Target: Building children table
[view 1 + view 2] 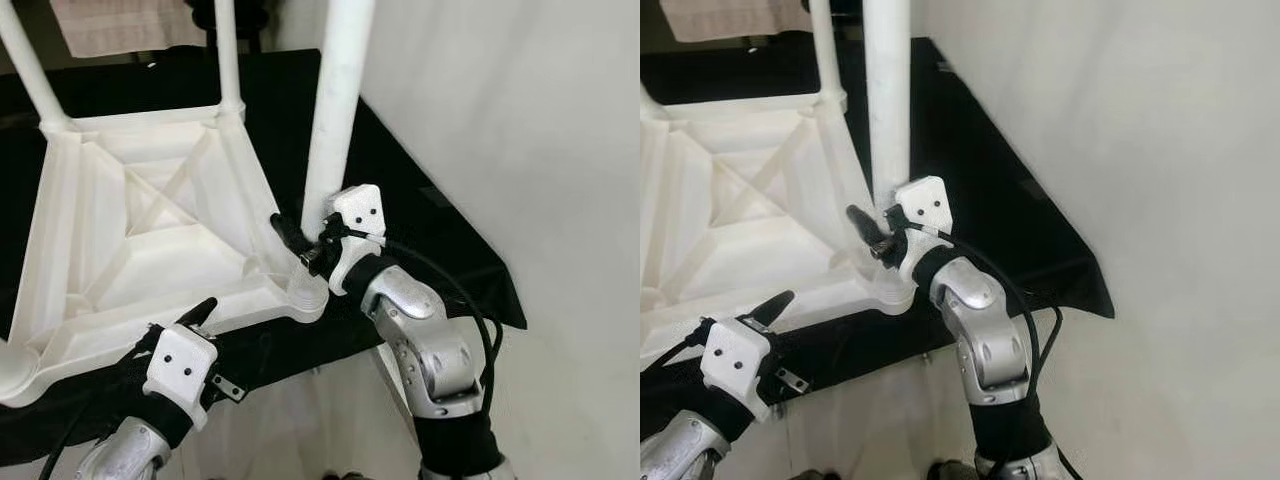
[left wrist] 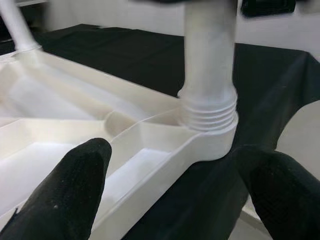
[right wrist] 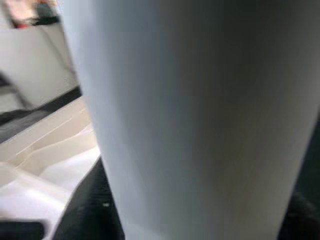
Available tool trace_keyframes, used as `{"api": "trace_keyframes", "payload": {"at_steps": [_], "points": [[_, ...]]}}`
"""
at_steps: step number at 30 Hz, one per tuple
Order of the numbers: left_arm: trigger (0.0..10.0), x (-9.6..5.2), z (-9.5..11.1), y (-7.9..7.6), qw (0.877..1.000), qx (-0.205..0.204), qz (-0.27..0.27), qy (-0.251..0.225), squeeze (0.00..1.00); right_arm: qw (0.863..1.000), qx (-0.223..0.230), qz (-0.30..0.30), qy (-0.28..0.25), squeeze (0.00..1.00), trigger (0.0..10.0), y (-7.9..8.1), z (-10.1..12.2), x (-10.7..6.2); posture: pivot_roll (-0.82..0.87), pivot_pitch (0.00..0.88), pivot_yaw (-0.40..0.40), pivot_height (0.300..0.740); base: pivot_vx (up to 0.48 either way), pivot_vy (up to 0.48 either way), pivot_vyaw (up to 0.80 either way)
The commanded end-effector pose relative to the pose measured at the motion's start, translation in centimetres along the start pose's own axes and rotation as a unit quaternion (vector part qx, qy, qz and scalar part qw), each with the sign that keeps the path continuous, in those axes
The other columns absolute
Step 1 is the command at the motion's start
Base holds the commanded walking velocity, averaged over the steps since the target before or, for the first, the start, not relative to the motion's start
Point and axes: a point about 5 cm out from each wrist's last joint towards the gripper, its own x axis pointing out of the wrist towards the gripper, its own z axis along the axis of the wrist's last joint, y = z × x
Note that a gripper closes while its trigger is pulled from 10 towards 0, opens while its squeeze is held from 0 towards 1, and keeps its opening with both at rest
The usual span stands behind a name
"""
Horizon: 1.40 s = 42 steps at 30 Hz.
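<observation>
Black-draped work surface (image 1: 440, 235): carries all below, right corner near pale wall.
White plastic table top (image 1: 150, 240): upside down on black cloth, ribbed underside up, near corner at cloth's near edge.
White legs: near-corner leg (image 1: 335, 110) upright in threaded socket; two more at far corners.
Right gripper (image 1: 312, 238): at base of near-corner leg, black fingers either side, pinching it.
Left gripper (image 2: 175, 195): fingers spread, beside table top's near edge, pointing at socket.

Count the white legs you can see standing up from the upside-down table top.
3 full legs: near right leg at the right gripper, far right leg, far left leg. A rounded white part at the near left corner may be a fourth, mostly out of frame.
</observation>
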Motion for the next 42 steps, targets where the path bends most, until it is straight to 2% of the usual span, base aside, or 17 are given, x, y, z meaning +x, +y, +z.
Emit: {"api": "trace_keyframes", "payload": {"at_steps": [1, 2, 4, 6, 7, 12, 18, 19, 20, 31, 33, 36, 38, 39, 40, 41, 42], "points": [[10.0, -0.1, -0.4, -0.1, 1.000, -0.010, 0.002, 0.006, 0.00, 0.998, 0.013, 0.059, -0.009, 1.00, 10.0, 0.4, 0.6, 0.6, -0.11, 0.169, -0.083, 0.740, 0.000, 0.000, 0.00], [10.0, -0.1, -0.4, -0.1, 1.000, -0.010, 0.002, 0.006, 0.00, 0.998, 0.013, 0.059, -0.009, 1.00, 10.0, 0.4, 0.6, 0.6, -0.11, 0.169, -0.083, 0.740, 0.000, 0.000, 0.00], [10.0, 0.0, -0.4, -0.1, 1.000, -0.010, 0.001, 0.006, 0.00, 0.988, 0.006, 0.150, -0.020, 1.00, 10.0, -0.3, 1.8, 0.8, -0.11, 0.170, -0.081, 0.740, 0.000, 0.000, 0.00], [10.0, 0.0, -0.3, -0.2, 1.000, -0.010, -0.002, 0.004, 0.00, 0.968, -0.046, 0.247, -0.020, 0.96, 10.0, -0.9, 2.7, 0.5, -0.09, 0.174, -0.080, 0.740, 0.000, 0.000, 0.00], [10.0, 0.0, -0.3, -0.2, 1.000, -0.012, -0.006, 0.004, 0.00, 0.948, -0.085, 0.305, -0.001, 0.00, 10.0, -1.2, 2.6, -0.1, -0.09, 0.173, -0.083, 0.740, 0.000, 0.000, 0.00], [10.0, -0.1, -0.2, -0.7, 0.999, -0.016, -0.030, 0.000, 0.00, 0.928, -0.084, 0.363, 0.034, 0.00, 10.0, -2.5, 3.0, 0.0, -0.08, 0.176, -0.094, 0.740, 0.000, 0.000, 0.00], [10.0, -0.2, 0.0, -1.0, 0.999, -0.018, -0.043, -0.002, 0.00, 0.921, -0.075, 0.379, 0.042, 0.00, 10.0, -3.1, 3.3, 0.4, -0.08, 0.182, -0.095, 0.740, 0.000, 0.000, 0.00], [10.0, -0.2, 0.0, -1.2, 0.999, -0.020, -0.050, -0.003, 0.00, 0.920, -0.072, 0.383, 0.046, 0.00, 8.2, -3.5, 3.3, 0.6, -0.08, 0.187, -0.098, 0.740, 0.000, 0.000, 0.00], [10.0, -0.2, 0.1, -1.3, 0.998, -0.022, -0.057, -0.003, 0.00, 0.919, -0.066, 0.384, 0.052, 0.00, 0.0, -3.9, 3.2, 0.8, -0.08, 0.188, -0.100, 0.740, 0.000, 0.000, 0.00], [10.0, -0.2, 0.2, -1.5, 0.998, -0.029, -0.064, -0.005, 0.00, 0.913, -0.052, 0.398, 0.070, 0.00, 0.0, -5.0, 2.2, 0.6, -0.10, 0.192, -0.104, 0.740, 0.000, 0.000, 0.00], [10.0, -0.2, 0.2, -1.4, 0.997, -0.031, -0.064, -0.004, 0.00, 0.941, -0.054, 0.328, 0.064, 0.00, 0.0, -5.6, 1.5, 0.2, -0.11, 0.200, -0.101, 0.740, 0.000, 0.000, 0.00], [10.0, -0.2, 0.2, -1.3, 0.997, -0.034, -0.062, -0.004, 0.00, 0.953, -0.048, 0.293, 0.063, 0.00, 0.0, -5.8, 1.2, 0.0, -0.12, 0.202, -0.103, 0.740, 0.000, 0.000, 0.00], [10.0, -0.3, 0.2, -1.2, 0.997, -0.035, -0.061, -0.004, 0.00, 0.978, 0.000, 0.197, 0.064, 0.00, 0.0, -5.3, 0.1, -0.3, -0.12, 0.202, -0.112, 0.740, 0.000, 0.000, 0.00], [10.0, -0.3, 0.2, -1.2, 0.997, -0.035, -0.061, -0.004, 0.00, 0.978, 0.000, 0.197, 0.064, 0.00, 0.0, -5.3, 0.1, -0.3, -0.12, 0.202, -0.112, 0.740, 0.000, 0.000, 0.00], [10.0, -0.3, 0.2, -1.1, 0.998, -0.035, -0.061, -0.003, 0.00, 0.996, 0.013, 0.027, 0.079, 0.00, 0.0, -4.9, -1.6, -0.5, -0.13, 0.204, -0.105, 0.740, 0.000, 0.000, 0.00], [10.0, -0.3, 0.2, -0.9, 0.998, -0.035, -0.060, -0.003, 0.00, 0.991, 0.019, -0.101, 0.091, 0.00, 0.0, -4.9, -2.6, -1.2, -0.13, 0.208, -0.103, 0.740, 0.000, 0.000, 0.00], [10.0, -0.3, 0.2, -0.9, 0.998, -0.035, -0.060, -0.003, 0.00, 0.991, 0.019, -0.101, 0.091, 0.00, 0.0, -4.9, -2.6, -1.2, -0.13, 0.208, -0.103, 0.740, 0.000, 0.000, 0.00]]}}
